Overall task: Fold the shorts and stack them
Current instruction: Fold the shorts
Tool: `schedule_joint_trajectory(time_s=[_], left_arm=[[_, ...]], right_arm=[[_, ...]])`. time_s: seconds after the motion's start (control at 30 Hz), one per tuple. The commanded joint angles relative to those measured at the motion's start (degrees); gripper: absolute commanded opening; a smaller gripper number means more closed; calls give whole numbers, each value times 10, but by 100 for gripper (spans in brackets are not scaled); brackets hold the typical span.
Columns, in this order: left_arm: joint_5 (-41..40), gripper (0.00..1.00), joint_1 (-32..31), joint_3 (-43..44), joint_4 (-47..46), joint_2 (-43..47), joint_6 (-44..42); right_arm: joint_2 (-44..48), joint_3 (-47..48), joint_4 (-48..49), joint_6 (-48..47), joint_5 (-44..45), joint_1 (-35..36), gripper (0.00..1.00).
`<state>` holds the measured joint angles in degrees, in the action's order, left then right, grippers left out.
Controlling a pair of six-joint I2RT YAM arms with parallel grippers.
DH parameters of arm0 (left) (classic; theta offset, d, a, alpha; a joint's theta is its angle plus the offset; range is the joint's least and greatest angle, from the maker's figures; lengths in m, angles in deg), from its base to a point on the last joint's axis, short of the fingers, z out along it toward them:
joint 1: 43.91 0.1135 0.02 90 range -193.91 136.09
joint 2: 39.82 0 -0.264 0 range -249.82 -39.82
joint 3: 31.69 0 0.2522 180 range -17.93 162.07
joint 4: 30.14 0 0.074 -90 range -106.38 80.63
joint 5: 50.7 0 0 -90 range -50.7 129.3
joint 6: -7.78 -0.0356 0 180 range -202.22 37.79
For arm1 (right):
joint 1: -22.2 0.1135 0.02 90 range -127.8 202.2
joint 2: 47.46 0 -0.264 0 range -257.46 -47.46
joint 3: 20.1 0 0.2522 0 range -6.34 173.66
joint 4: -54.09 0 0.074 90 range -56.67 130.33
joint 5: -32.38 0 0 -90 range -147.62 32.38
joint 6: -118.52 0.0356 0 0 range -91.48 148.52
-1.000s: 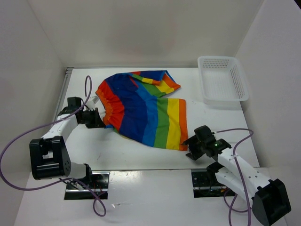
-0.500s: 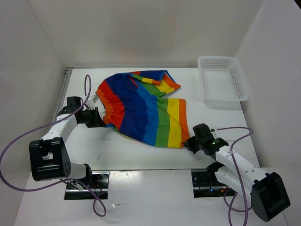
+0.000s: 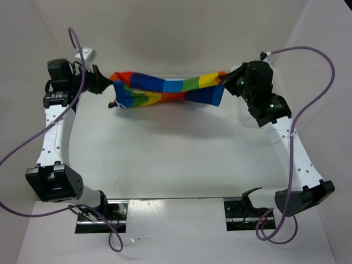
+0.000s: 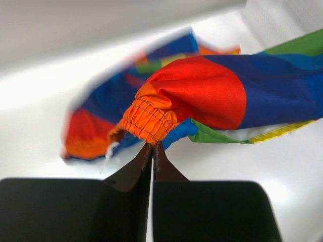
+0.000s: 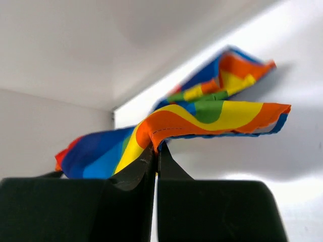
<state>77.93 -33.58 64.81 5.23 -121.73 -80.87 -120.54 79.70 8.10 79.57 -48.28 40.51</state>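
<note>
The rainbow-striped shorts (image 3: 165, 88) hang stretched in the air over the far part of the table, between both arms. My left gripper (image 3: 108, 83) is shut on the orange gathered waistband (image 4: 149, 121) at the left end. My right gripper (image 3: 226, 78) is shut on the orange hem (image 5: 161, 132) at the right end. The cloth sags a little in the middle, and a loose part (image 3: 135, 100) droops below the left half. In the right wrist view the shorts (image 5: 202, 113) run away from the shut jaws leftward to my left gripper.
The white mesh basket (image 3: 281, 82) at the far right is mostly hidden behind my right arm. Purple cables (image 3: 22, 148) loop beside both arms. White walls close in the table (image 3: 176, 154) at the back and sides.
Both arms have swung up and back, lifting the shorts off the table and pulling them taut. The right gripper closed on the hem corner before the lift; the left stayed shut on the waistband.
</note>
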Motion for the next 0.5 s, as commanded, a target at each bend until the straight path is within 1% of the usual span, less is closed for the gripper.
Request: schedule_joint_trajectory(time_s=[0.0, 0.03, 0.1, 0.13, 0.17, 0.27, 0.3, 0.37, 0.4, 0.47], left_arm=[[15, 0, 3, 149, -31, -9, -13], [9, 0, 8, 184, -15, -14, -13], [9, 0, 21, 248, 2, -19, -13], [9, 0, 21, 300, 7, -19, -13], [9, 0, 28, 324, 16, -14, -13], [1, 0, 28, 370, 9, 4, -13], [1, 0, 28, 371, 0, 4, -13], [1, 0, 28, 400, -13, 21, -13], [-6, 0, 28, 413, -4, 21, -13], [-35, 0, 28, 441, 31, 35, -13]], right_arm=[[-8, 105, -59, -98, -1, -7, 0], [-8, 131, -59, -103, -1, -12, 0], [6, 149, -66, -104, -1, -13, 0], [12, 166, -71, -110, -6, -13, 0], [18, 175, -81, -110, -6, -13, 0], [53, 216, -104, -122, -1, -13, 0], [71, 227, -104, -131, 7, -13, 0], [78, 272, -136, -143, 16, -13, 0], [85, 313, -150, -143, 25, -13, 0], [85, 356, -192, -150, 37, -13, 0]])
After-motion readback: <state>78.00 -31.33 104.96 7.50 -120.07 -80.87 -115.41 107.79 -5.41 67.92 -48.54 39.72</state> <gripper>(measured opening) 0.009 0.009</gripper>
